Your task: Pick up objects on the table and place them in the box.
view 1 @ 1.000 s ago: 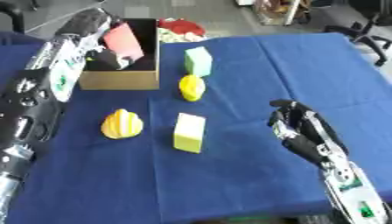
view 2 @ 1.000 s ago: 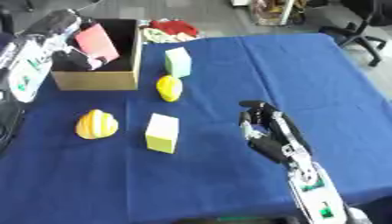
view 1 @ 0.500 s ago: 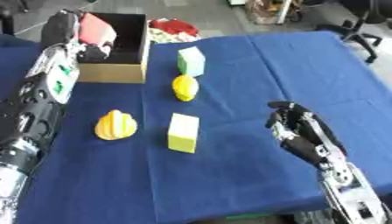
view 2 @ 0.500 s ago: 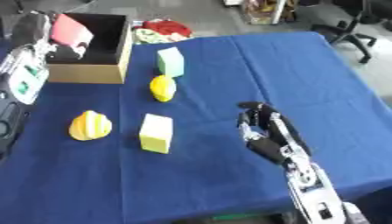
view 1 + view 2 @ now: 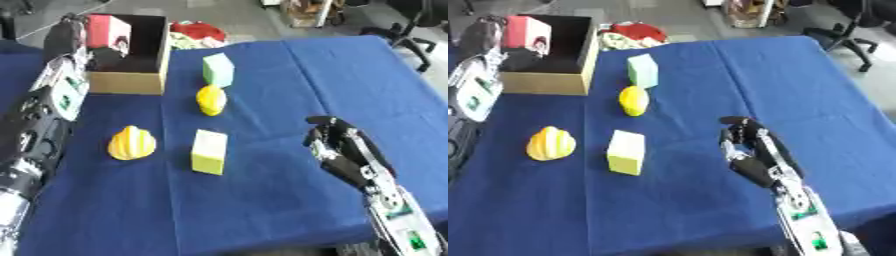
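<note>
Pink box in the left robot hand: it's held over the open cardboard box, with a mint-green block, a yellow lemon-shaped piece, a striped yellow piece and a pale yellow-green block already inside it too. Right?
Not quite. The left robot hand does hold the pink box over the open cardboard box, but the left eye view shows the mint-green block, yellow lemon-shaped piece, striped yellow piece and pale yellow-green block lying on the blue tablecloth.

Left hand [image 5: 68, 35] fingers behind the pink block [image 5: 108, 33]; box [image 5: 131, 82] interior mostly hidden.

Light: bright, even, from overhead.
Shadows: soft, short beside the yellow-green block [image 5: 209, 151].
Glare: none.
Focus: soft throughout; the left hand [image 5: 73, 31] is blurred.
</note>
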Robot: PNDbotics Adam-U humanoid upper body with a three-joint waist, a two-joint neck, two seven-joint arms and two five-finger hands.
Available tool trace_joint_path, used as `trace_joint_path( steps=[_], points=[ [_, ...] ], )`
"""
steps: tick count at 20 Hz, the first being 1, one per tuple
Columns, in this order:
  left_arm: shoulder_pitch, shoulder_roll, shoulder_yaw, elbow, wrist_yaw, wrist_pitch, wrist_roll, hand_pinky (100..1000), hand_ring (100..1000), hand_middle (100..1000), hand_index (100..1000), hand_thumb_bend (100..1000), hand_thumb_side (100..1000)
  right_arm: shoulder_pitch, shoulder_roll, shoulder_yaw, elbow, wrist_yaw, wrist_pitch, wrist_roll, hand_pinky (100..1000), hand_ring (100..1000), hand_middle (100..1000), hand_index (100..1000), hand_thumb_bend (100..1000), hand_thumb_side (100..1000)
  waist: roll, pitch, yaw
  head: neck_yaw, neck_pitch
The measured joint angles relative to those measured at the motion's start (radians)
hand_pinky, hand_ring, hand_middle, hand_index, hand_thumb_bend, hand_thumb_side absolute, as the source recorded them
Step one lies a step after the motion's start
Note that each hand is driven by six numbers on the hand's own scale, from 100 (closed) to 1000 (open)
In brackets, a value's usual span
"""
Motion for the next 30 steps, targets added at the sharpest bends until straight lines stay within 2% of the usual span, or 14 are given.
trace_joint_path(
  steps=[4,6,8,9,11,14,18,19,20,22,25,27,30],
  points=[
    [0.006,0.011,-0.001,-0.014,0.017,-0.001,-0.002,865,832,902,968,359,719,0.000,0.000,0.000,0.000,0.000,0.000,0.000,692,566,505,763,100,308,0.000,0.000,0.002,-0.002,0.000],
    [0.006,0.017,-0.006,-0.018,0.018,-0.005,-0.012,875,851,927,987,443,716,0.000,0.000,0.000,0.000,0.000,0.000,0.000,692,567,505,763,100,308,0.000,0.000,0.002,-0.004,0.000],
    [0.006,0.019,-0.010,-0.018,0.012,-0.010,-0.029,882,862,939,998,568,706,0.000,0.000,0.000,0.000,0.000,0.000,0.000,693,567,505,764,100,307,0.000,0.000,0.002,-0.004,0.000],
    [0.006,0.021,-0.012,-0.018,0.005,-0.013,-0.039,887,869,945,1000,670,675,0.000,0.000,0.000,0.000,0.000,0.000,0.000,693,567,506,764,100,307,0.000,0.000,0.003,-0.004,0.000],
    [0.006,0.025,-0.013,-0.018,-0.016,-0.020,-0.054,889,874,948,1000,759,613,0.000,0.000,0.000,0.000,0.000,0.000,0.001,693,567,506,763,100,307,0.000,0.000,0.003,-0.005,0.000],
    [0.006,0.026,-0.013,-0.018,-0.049,-0.027,-0.068,889,874,946,1000,768,586,0.000,0.000,0.000,0.000,0.000,0.000,0.001,694,568,506,763,100,307,0.000,0.000,0.004,-0.005,0.000],
    [0.010,0.027,-0.015,-0.037,-0.062,-0.052,-0.090,877,862,923,1000,721,534,-0.001,0.000,0.000,0.000,0.000,0.000,0.001,694,568,506,764,100,307,0.000,0.000,0.007,-0.006,0.000],
    [0.014,0.031,-0.025,-0.055,-0.058,-0.077,-0.107,887,880,935,1000,703,493,-0.001,0.000,0.000,0.000,0.000,0.000,0.001,694,568,506,764,100,307,0.000,0.000,0.008,-0.006,0.000],
    [0.020,0.041,-0.041,-0.082,-0.051,-0.116,-0.134,883,879,932,1000,720,500,0.000,0.000,0.000,0.000,0.000,0.000,0.001,694,568,506,764,100,307,0.000,0.000,0.009,-0.008,0.000],
    [0.036,0.075,-0.090,-0.158,-0.024,-0.236,-0.221,876,867,912,997,715,469,0.000,0.000,-0.001,0.001,0.000,0.000,0.001,695,568,507,765,100,307,0.000,0.000,0.011,-0.014,0.000],
    [0.068,0.147,-0.169,-0.294,0.042,-0.445,-0.414,856,844,875,981,729,449,0.000,0.000,-0.004,0.001,0.001,0.000,-0.001,695,568,507,766,100,308,0.000,0.000,0.015,-0.024,0.000],
    [0.093,0.205,-0.223,-0.388,0.094,-0.564,-0.549,846,840,863,965,741,434,0.000,0.000,-0.004,0.001,0.001,0.000,-0.001,695,568,507,766,100,307,0.000,0.000,0.016,-0.031,0.000],
    [0.132,0.279,-0.298,-0.506,0.175,-0.681,-0.727,829,809,827,936,709,438,0.000,0.000,-0.006,0.001,0.002,0.000,-0.004,695,568,507,766,100,307,0.001,0.000,0.016,-0.034,0.000]
  ],
)
